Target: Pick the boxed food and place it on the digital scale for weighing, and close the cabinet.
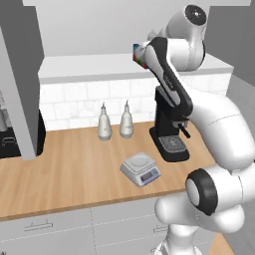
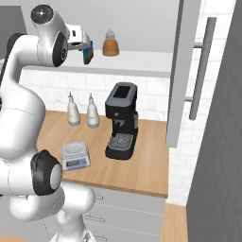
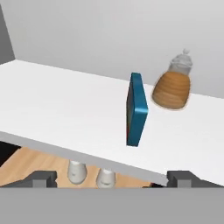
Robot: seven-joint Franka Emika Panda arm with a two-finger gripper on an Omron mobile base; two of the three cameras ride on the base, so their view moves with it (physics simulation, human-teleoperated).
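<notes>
Upright, boxed food (image 3: 137,110) near shelf (image 3: 52,105) edge, gripper (image 3: 113,177) wide w/ room.

A wooden counter (image 1: 74,169) runs along a wall of white tiles (image 1: 74,99). Light-grey drawers (image 1: 45,231) with horizontal handles sit below the counter. On the counter stand a black coffee machine (image 2: 121,122) and, just beside it, two pale bottles (image 1: 114,122) against the tiles. Even, soft light falls everywhere.
</notes>
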